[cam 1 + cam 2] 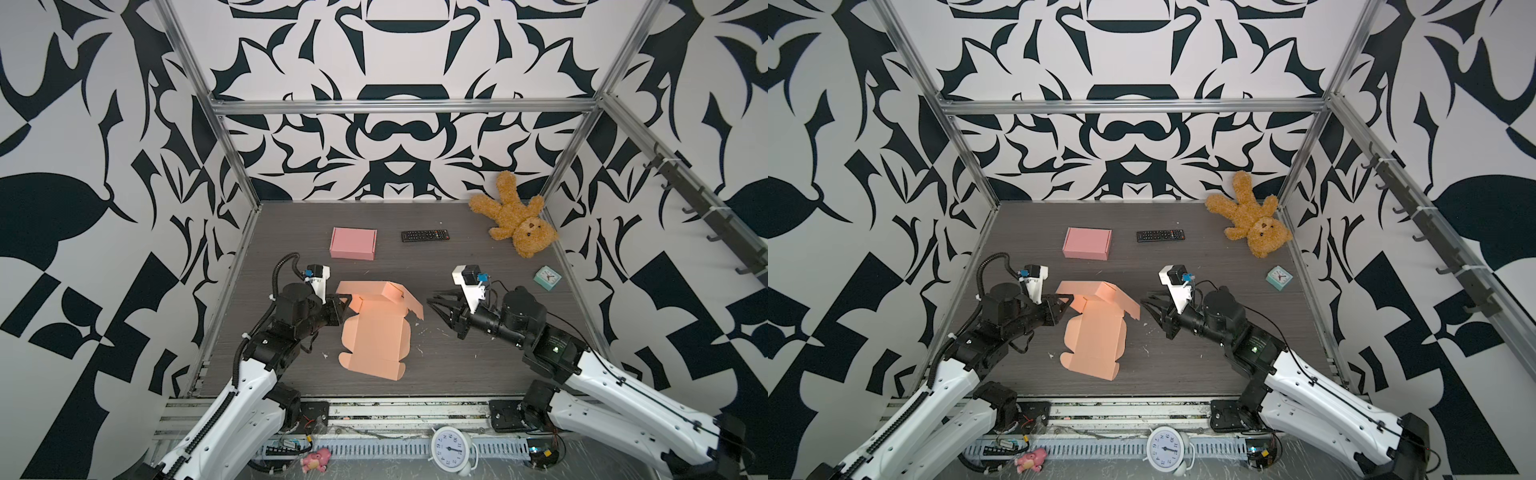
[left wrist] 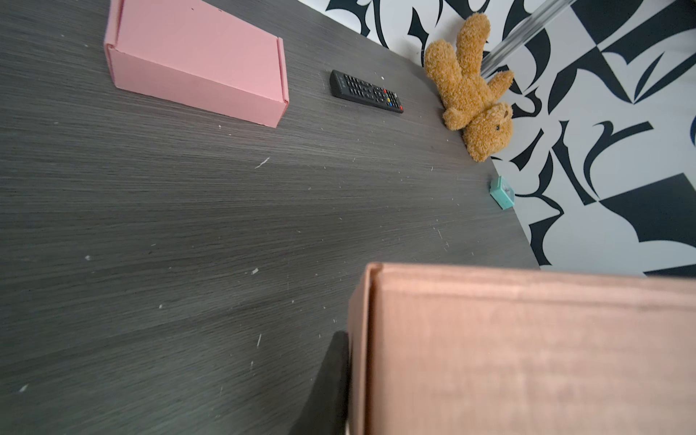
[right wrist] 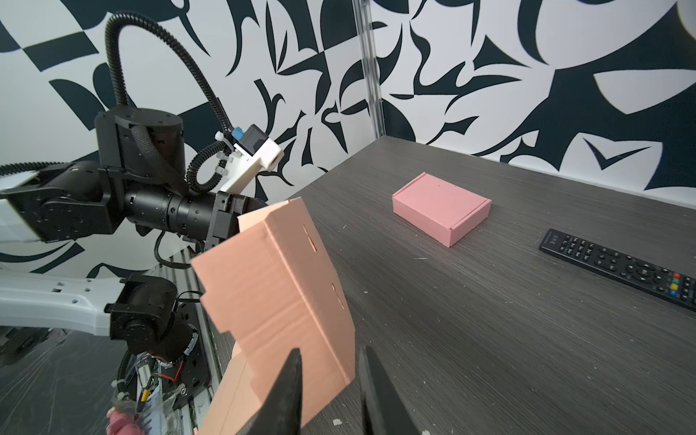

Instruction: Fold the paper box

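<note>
Two grippers: the left gripper [image 1: 343,302] and the right gripper [image 1: 432,300] stand on either side of the paper box [image 1: 376,328].
Left grip: pressed almost together, pinching the box's raised side wall. In the left wrist view one dark finger [image 2: 331,376] lies flat against the outside of that wall.
Right grip: jaws parted by a narrow gap, with nothing clamped. The tips point at the free edge of the box's right flap, just beside it. In the right wrist view the flap's corner shows between the two fingers [image 3: 286,391]; whether it touches them I cannot tell.
Task thing: one peach box, half made, held up over the table by the left gripper, between the two grippers. Its far end is raised into walls and a flap, and its near end is flat, reaching back toward the arm bases.
Pink box [image 1: 353,242]: one, closed, beyond the left gripper and well apart from it.
Remote [image 1: 424,235]: one, black, beyond the space between the grippers.
Teddy bear [image 1: 515,220]: one, brown, far beyond the right gripper, at the table's far corner.
Teal clock [image 1: 547,277]: one, small, on the outer side of the right gripper's wrist.
White clock [image 1: 449,449]: one, round, behind both grippers, between the arm bases.
Pink toy [image 1: 316,458]: one, behind the left gripper, beside that arm's base.
</note>
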